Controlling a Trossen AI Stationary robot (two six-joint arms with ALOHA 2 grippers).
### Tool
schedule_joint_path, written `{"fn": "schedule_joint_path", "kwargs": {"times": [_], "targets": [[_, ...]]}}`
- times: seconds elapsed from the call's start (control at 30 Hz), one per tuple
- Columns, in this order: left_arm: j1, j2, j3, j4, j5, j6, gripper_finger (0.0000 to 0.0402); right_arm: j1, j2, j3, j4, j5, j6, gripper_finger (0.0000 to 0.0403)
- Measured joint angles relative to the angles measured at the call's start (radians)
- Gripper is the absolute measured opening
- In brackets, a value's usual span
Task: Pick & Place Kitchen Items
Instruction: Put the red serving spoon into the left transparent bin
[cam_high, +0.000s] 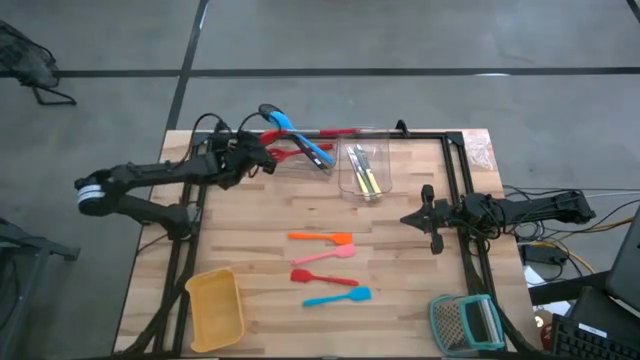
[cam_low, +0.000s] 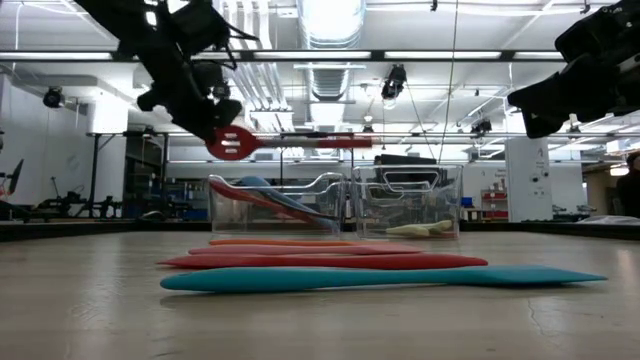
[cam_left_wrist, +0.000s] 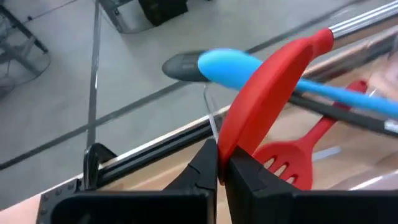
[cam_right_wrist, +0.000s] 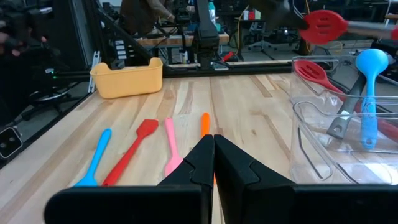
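table centre: bare wood (cam_high: 240, 225) is left open between the clear tubs (cam_high: 365, 170) and the row of four small spatulas (cam_high: 325, 266).
far edge: crowded by the tubs and the left gripper (cam_high: 262, 155), which is clamped on a red slotted spoon (cam_low: 285, 142).
near corners: blocked by the yellow tray (cam_high: 215, 307) and the grater (cam_high: 466, 322).
right side: occupied by the right gripper (cam_high: 412, 219), its fingers pressed together.

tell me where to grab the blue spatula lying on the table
Grip the blue spatula at mid-handle, coming straight down with fingers across its width. It lies flat, nearest the table's front edge, apart from the red spatula beside it, so the slim handle has room on both sides. The right hand looks closer.
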Motion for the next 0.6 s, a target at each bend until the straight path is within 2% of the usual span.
{"fn": "schedule_joint_path", "kwargs": {"times": [0.13, 0.3, 0.6], "targets": [[0.02, 0.062, 0.0, -0.007, -0.001, 0.005, 0.0012, 0.0, 0.0, 0.0, 0.0, 0.0, 0.001, 0.0008], [0.019, 0.092, 0.0, -0.013, -0.065, -0.031, 0.0011, 0.0, 0.0, 0.0, 0.0, 0.0, 0.002, 0.0008], [0.019, -0.032, 0.0, -0.152, -0.139, -0.002, 0.0011, 0.0, 0.0, 0.0, 0.0, 0.0, 0.0, 0.0008]]}}
